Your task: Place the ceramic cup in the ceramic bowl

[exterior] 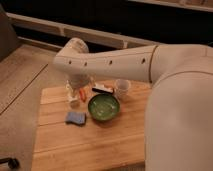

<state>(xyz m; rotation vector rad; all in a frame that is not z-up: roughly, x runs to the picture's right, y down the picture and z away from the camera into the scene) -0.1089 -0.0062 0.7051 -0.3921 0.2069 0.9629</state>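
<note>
Evidently at the reaching step, the cup (122,88) is left ungrasped on the surface (90,145) just behind-right of the bowl (103,107), while the claw (76,93), its opening not discernible, is held behind-left of the bowl and must next be carried across to the cup.

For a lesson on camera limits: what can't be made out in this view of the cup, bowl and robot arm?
1. Camera view: the table's right side is hidden by the robot's body; its front is cut by the bottom edge.
2. Camera view: small items under the hand, at the table's rear left, are too blurred to name.
3. Camera view: the ceramic cup's inside, behind the ceramic bowl, is too small to judge.
</note>
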